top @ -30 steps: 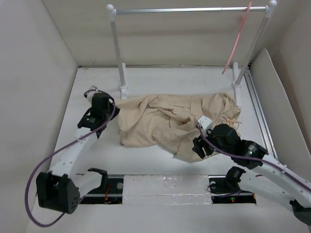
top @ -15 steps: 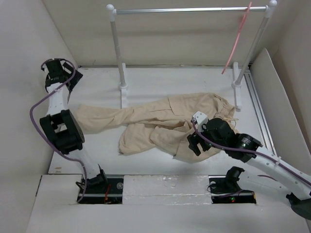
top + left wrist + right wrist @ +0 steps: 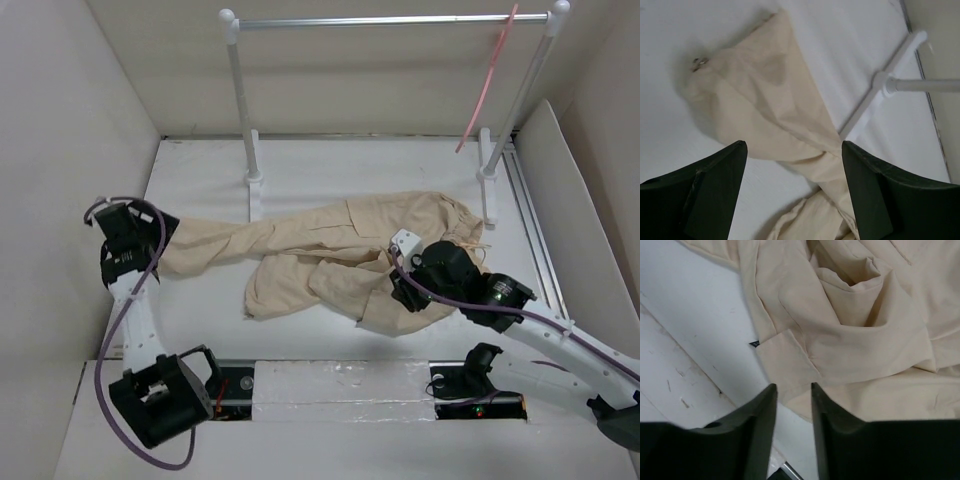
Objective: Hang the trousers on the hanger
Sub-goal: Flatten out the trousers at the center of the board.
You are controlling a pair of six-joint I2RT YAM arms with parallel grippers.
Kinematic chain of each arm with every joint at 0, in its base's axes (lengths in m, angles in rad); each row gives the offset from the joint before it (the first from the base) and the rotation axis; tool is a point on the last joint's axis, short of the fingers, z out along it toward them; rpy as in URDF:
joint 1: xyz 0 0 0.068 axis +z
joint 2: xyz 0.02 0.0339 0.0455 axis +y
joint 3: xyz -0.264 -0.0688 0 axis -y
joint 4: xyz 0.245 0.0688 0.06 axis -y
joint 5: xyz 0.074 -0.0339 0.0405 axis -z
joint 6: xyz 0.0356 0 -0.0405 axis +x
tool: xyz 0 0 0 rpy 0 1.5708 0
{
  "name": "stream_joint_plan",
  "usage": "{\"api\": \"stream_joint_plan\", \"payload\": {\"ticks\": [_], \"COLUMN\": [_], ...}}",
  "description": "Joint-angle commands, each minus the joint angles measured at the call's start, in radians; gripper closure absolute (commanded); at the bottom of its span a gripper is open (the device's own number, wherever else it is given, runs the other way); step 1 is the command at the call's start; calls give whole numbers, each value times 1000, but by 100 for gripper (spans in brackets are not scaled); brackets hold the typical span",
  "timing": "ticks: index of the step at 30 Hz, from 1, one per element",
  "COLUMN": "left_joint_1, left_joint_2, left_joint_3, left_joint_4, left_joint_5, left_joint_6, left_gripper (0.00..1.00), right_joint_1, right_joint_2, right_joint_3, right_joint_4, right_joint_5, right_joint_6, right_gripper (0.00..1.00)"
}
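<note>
Beige cloth, the trousers [image 3: 345,248], sprawls across the middle of the table [image 3: 200,165] in the top view. Its long axis runs left to right: one leg is drawn out straight toward the left edge, and the waist and the other leg are bunched toward the right. The hanger [image 3: 489,85], salmon pink, hangs by its hook at the right end of the clothes rail [image 3: 390,20] along the far edge, well apart from the garment and unloaded. The left gripper [image 3: 148,240] sits by the tip of the stretched leg near the left edge. The right gripper [image 3: 403,292] is down at the near-right side of the heap. The hanger therefore lies on the right arm's side, far and to the right of both grippers.

From the left wrist, the dark fingers [image 3: 715,190] stand wide apart with nothing clamped between them. The leg's hem [image 3: 735,85] lies flat on the table just beyond, pointing away from the rail's foot.

From the right wrist, the fingers [image 3: 755,435] are drawn near each other, with a thin gap left between them. They hover over a folded cuff at the cloth's near border, and no fabric appears pinched. By my judgement neither arm has hold of the garment, so hanging has not begun.
</note>
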Motion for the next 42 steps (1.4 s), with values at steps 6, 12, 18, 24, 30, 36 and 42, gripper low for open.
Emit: {"api": "stream_joint_plan", "payload": {"ticks": [6, 12, 18, 24, 30, 36, 42], "left_joint_1": [107, 107, 97, 66, 66, -2, -100], "left_joint_2": [190, 300, 369, 423, 228, -90, -229], "left_joint_3": [-82, -37, -51, -11, 39, 210, 372], "left_joint_4": [179, 266, 311, 305, 148, -145, -264], "left_joint_5": [81, 124, 121, 90, 20, -125, -205], "left_joint_6": [-119, -124, -132, -119, -99, -104, -162], "left_gripper": [29, 28, 46, 83, 100, 100, 100], "right_joint_1": [-5, -5, 5, 5, 5, 5, 5], "right_joint_2": [-4, -6, 16, 49, 27, -33, -67], "right_joint_3": [-13, -64, -73, -41, 28, 63, 126], "right_joint_4": [68, 104, 120, 120, 76, 19, -39], "right_joint_5": [-113, -160, -159, -147, -87, -19, 62], "right_joint_6": [-62, -42, -34, -51, -80, -79, -91], "right_gripper": [42, 42, 42, 42, 42, 43, 43]}}
